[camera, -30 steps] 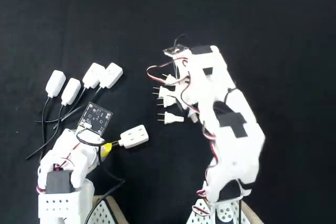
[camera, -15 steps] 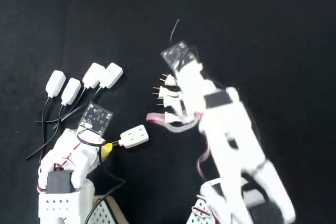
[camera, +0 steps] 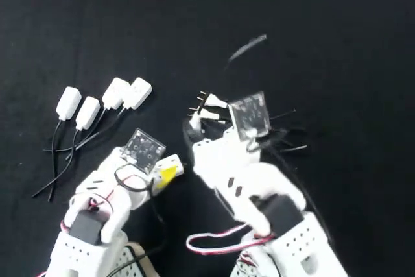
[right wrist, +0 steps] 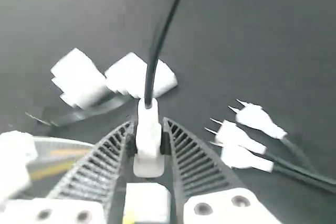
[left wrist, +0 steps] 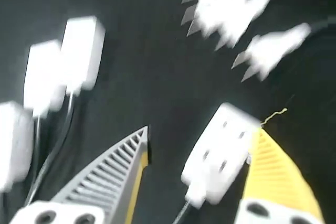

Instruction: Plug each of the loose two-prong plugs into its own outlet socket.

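Note:
In the right wrist view my right gripper (right wrist: pixel 147 124) is shut on a white two-prong plug (right wrist: pixel 147 142), whose black cord runs up and away. Three loose plugs (right wrist: pixel 235 136) lie on the black cloth beyond it, and two show in the high view (camera: pixel 209 102). My left gripper (left wrist: pixel 202 132) is open, and a white outlet socket (left wrist: pixel 219 150) rests against its yellow finger (left wrist: pixel 273 169). In the high view that socket (camera: pixel 172 163) lies between the two arms. Several more sockets (camera: pixel 104 102) lie in a row at the left.
Black cords (camera: pixel 65 154) trail from the row of sockets towards the left arm (camera: pixel 97 212). The right arm (camera: pixel 253 186) lies over more cords (camera: pixel 288 137) to its right. The far half of the black table (camera: pixel 324 37) is bare cloth.
The right arm has swung back and to the left, its wrist now raised beside the plugs. The left arm has pushed forward and right, closer around the single socket.

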`<action>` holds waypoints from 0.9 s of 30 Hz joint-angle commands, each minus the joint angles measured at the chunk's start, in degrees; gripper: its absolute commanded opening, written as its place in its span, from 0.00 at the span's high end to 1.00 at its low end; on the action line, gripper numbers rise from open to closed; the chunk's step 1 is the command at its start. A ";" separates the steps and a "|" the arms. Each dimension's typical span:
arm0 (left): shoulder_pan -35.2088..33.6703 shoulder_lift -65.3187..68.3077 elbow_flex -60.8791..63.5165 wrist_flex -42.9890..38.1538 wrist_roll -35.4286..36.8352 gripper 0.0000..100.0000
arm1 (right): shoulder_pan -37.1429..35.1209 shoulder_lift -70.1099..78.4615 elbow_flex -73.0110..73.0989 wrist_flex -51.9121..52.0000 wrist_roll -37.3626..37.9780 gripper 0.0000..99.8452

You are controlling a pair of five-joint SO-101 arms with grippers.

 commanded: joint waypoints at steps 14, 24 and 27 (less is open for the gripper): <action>2.07 -0.44 0.48 -9.93 8.44 0.70 | -12.04 -25.80 12.18 7.91 -11.69 0.99; -1.36 -0.44 -0.13 -10.81 10.64 0.70 | -12.92 -19.47 9.45 10.11 -11.25 0.99; -3.65 -0.44 -0.13 -11.43 10.64 0.70 | -15.38 -17.27 8.48 12.13 -8.44 0.99</action>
